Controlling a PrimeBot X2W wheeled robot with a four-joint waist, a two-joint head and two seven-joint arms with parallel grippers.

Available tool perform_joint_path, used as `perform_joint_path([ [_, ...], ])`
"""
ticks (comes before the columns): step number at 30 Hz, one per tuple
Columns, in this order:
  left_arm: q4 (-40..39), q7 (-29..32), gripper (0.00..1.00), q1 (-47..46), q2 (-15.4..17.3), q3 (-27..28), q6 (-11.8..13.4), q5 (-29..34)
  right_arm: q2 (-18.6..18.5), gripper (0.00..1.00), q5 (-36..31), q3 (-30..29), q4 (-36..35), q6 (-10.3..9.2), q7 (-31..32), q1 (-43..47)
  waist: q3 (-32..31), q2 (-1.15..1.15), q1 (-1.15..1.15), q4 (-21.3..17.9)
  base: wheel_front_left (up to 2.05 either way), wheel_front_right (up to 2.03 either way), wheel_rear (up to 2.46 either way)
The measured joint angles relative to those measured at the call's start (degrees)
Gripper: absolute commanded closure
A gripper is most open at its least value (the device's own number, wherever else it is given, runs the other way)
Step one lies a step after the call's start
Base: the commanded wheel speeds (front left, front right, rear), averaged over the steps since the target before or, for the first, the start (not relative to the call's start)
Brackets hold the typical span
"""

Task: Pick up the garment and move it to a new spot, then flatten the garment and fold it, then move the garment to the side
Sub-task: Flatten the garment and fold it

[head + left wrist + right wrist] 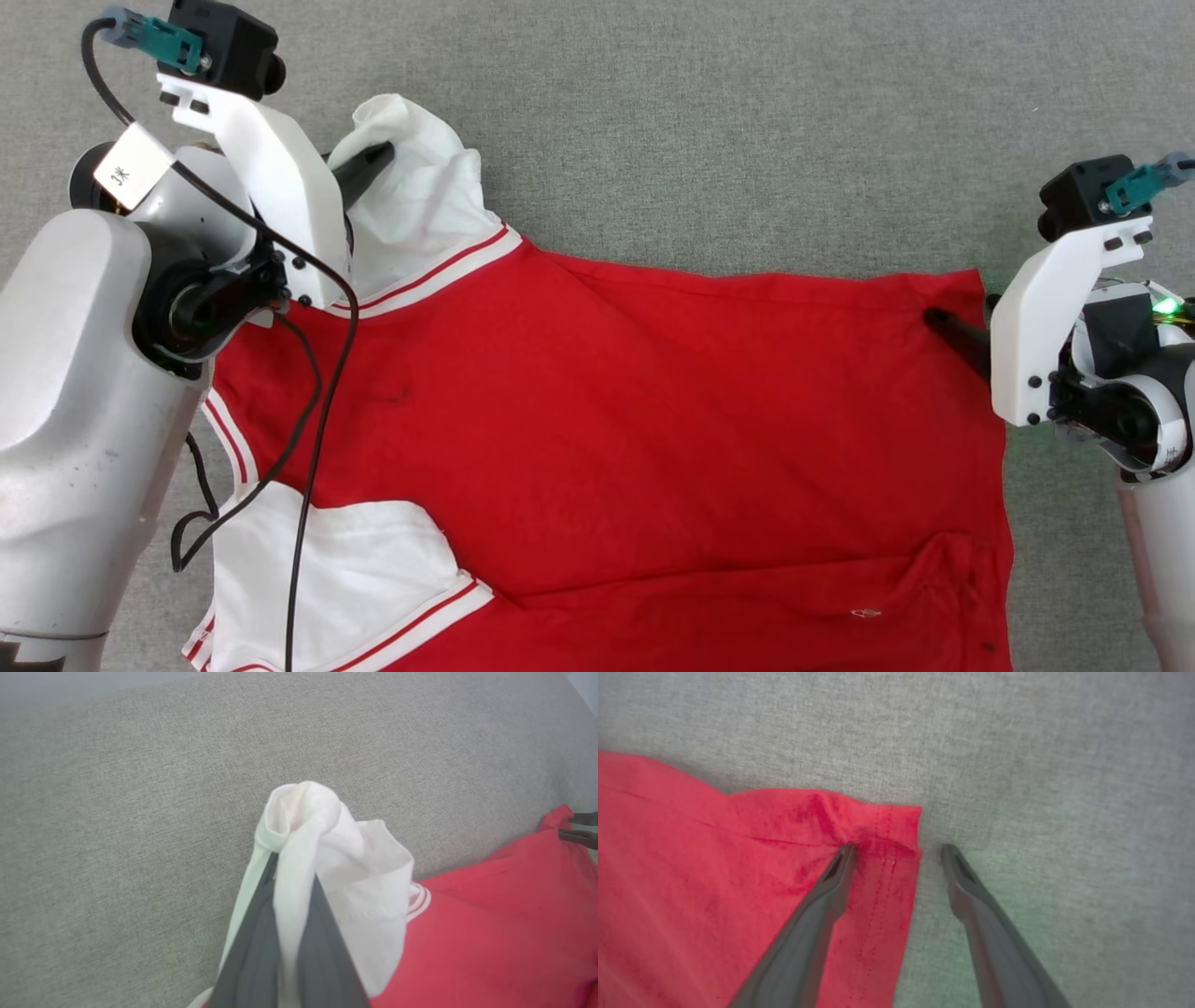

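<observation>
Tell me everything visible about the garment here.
The garment is a red jersey-style shirt with white sleeves and red-and-white striped seams, soft cloth, spread mostly flat with light wrinkles on grey fabric. The left gripper has its fingers shut on the far sleeve, bunching it. The open right gripper straddles a hem corner.

A grey woven cloth surface (709, 112) lies flat, its weave fine and speckled. The light is soft and even, the shadows faint. A green tint (1017, 877) colours the cloth in the right wrist view. In the left wrist view a paler bluish band (70, 690) runs beyond its far edge.
</observation>
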Motion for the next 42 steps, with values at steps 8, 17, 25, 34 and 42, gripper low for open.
perform_joint_path([
  [8,0.2,-3.8,1.0,0.5,0.6,-1.1,-0.3,-0.6,0.6,1.0,1.8,-1.9,-0.1,0.04,-0.7,-0.2,-1.6,0.0,0.0,0.5,0.0,0.0,0.0],
  [17,-2.1,-10.1,1.0,7.0,1.9,-1.8,-0.3,-0.2,0.7,1.0,0.9,-7.3,-7.3,0.03,-5.0,5.6,-6.1,0.0,0.0,1.3,0.0,0.0,0.0],
  [25,-8.7,-13.9,1.0,22.6,4.8,-2.3,3.8,0.5,4.0,1.0,0.3,-10.0,-11.2,0.03,-9.3,17.3,-11.5,0.0,0.0,2.2,0.0,0.0,0.0],
  [34,-13.1,-15.4,1.0,36.9,5.1,-2.3,9.9,-1.5,6.4,1.0,1.3,-12.4,-12.2,0.03,-12.8,27.4,-16.2,0.0,-0.01,3.4,0.0,0.0,0.0],
  [42,-13.7,-17.6,1.0,44.0,4.1,-2.4,11.3,-3.5,9.2,1.0,1.9,-14.8,-12.7,0.03,-14.0,34.3,-17.9,0.0,-0.01,4.0,0.0,0.0,0.0],
])
